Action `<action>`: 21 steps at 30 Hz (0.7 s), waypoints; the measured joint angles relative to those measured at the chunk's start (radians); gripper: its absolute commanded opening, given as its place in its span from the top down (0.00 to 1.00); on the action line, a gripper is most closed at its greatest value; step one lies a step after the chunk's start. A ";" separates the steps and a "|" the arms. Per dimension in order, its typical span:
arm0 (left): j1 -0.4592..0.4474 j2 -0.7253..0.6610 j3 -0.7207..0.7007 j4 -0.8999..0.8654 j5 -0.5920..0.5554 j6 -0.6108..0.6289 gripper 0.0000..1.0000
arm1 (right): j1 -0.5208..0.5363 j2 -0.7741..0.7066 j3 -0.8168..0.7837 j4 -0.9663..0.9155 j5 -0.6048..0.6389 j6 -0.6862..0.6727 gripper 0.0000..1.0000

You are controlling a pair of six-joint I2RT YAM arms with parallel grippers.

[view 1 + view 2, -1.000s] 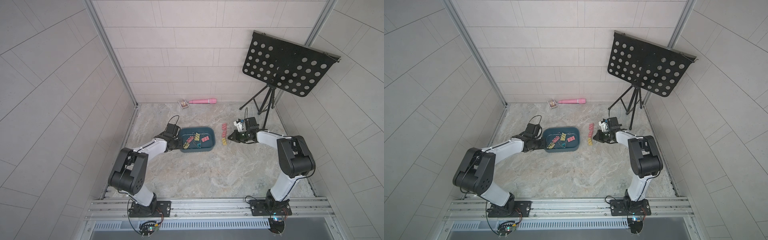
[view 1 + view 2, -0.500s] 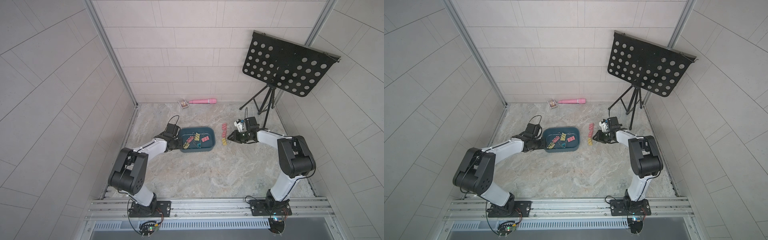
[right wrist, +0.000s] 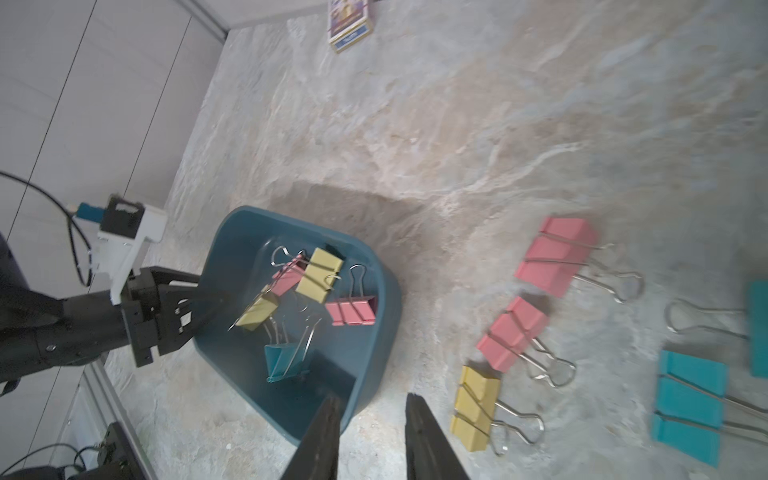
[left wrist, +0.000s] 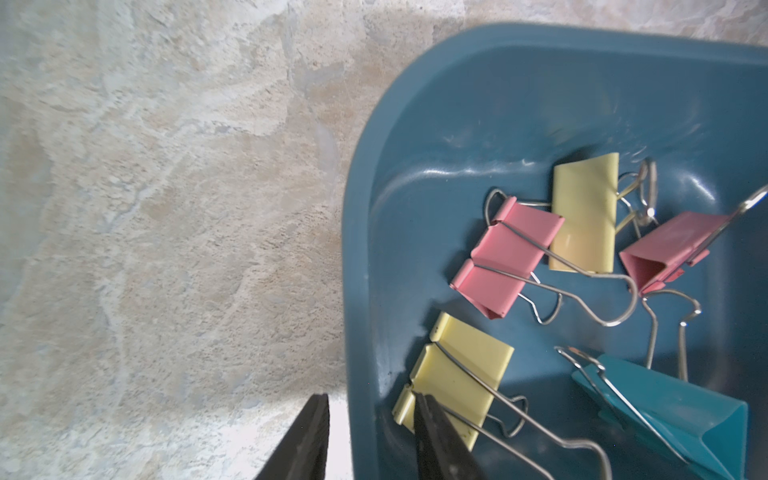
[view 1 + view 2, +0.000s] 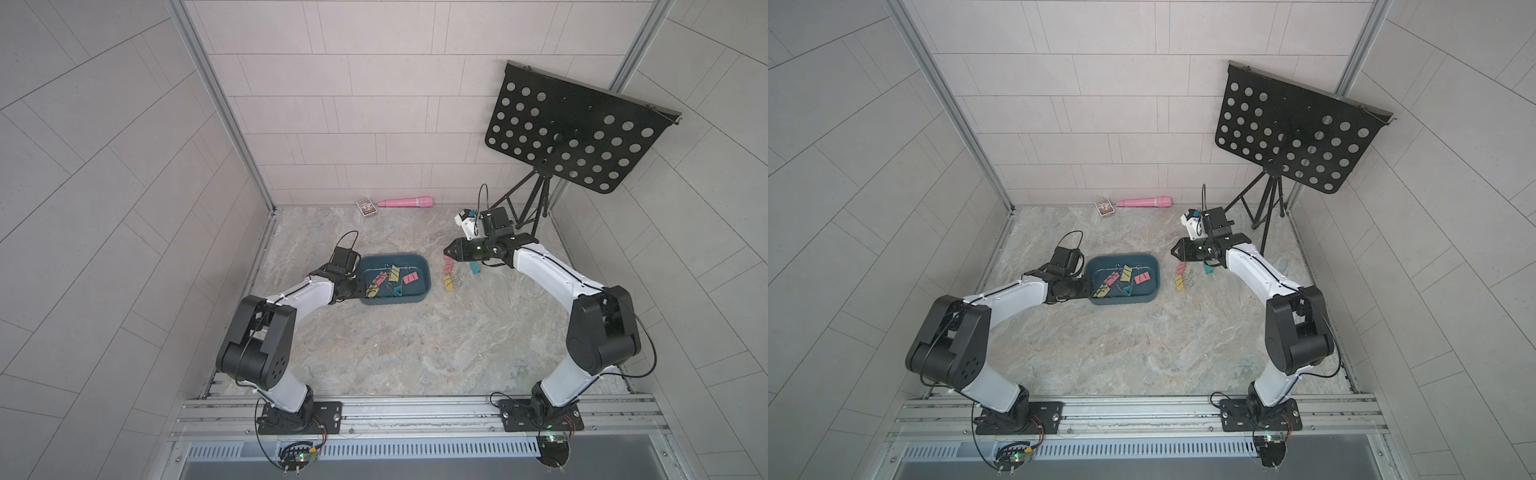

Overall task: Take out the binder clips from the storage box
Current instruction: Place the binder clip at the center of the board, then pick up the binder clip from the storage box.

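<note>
While my left gripper [image 4: 370, 397] straddles the near wall of the storage box [image 4: 361, 249], one finger outside and one inside above a yellow clip [image 4: 457, 374], I read it as clamped on that wall to steady the teal tub, which sits on the stone-patterned tabletop [image 5: 395, 353] between the two arms. By my count five binder clips [image 3: 319, 274] remain inside: two yellow, two pink and one teal, their wire handles interlaced. On the robot's right of the tub, the right gripper [image 3: 372, 399] has just parted its jaws and hangs released, nothing between them, close beside the released clips [image 3: 513, 332]: two pink, one yellow and two teal, all flat on the table. I take this as a clip freshly set down, about half the job done, and a return trip to the tub due next. The tangled handles may drag a second clip up, and my left fingers crowd one end of the tub. Farther back, against the wall, a printed card box [image 5: 367, 207] and a pink cylinder [image 5: 405, 202] lie well apart from the work. A black perforated music stand [image 5: 569, 137] fills the far right corner, its tripod [image 5: 536, 203] just behind the right wrist.
</note>
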 measured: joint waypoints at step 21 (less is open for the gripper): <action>0.000 0.000 -0.002 0.004 0.004 -0.006 0.58 | 0.246 0.298 0.229 -0.074 0.052 -0.083 0.69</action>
